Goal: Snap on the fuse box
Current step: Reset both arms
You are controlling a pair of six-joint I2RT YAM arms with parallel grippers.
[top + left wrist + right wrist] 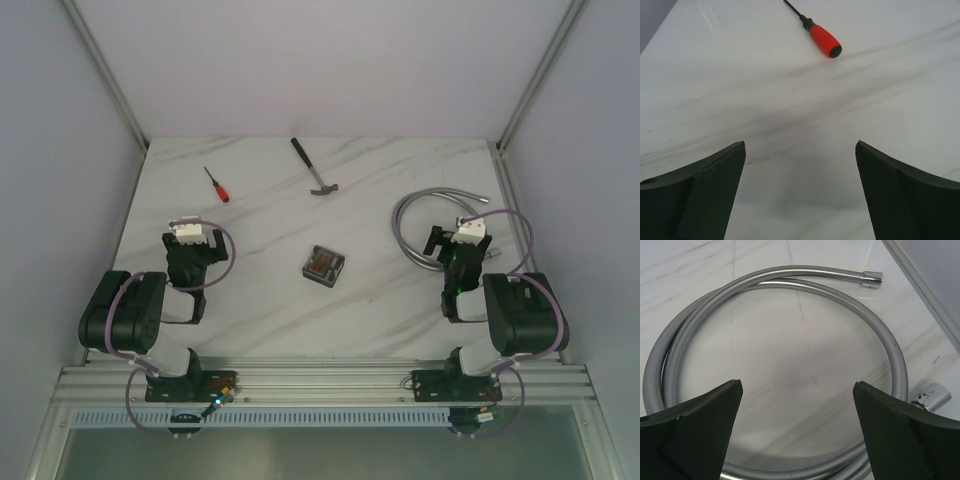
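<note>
The fuse box (323,266), a small grey-rimmed black box with red showing inside, lies flat on the marble table (270,310) between the two arms; only the top view shows it. My left gripper (192,240) (800,150) is well to the left of the box, open, with bare table between its fingers. My right gripper (460,243) (797,387) is off to the box's right, open, above the coil of a silver hose (790,277). Nothing is held by either.
A red-handled screwdriver (216,185) (824,40) lies beyond the left gripper. A hammer (313,168) rests at the back middle. The silver hose (420,215) is coiled on the right near the frame post. White walls close in three sides.
</note>
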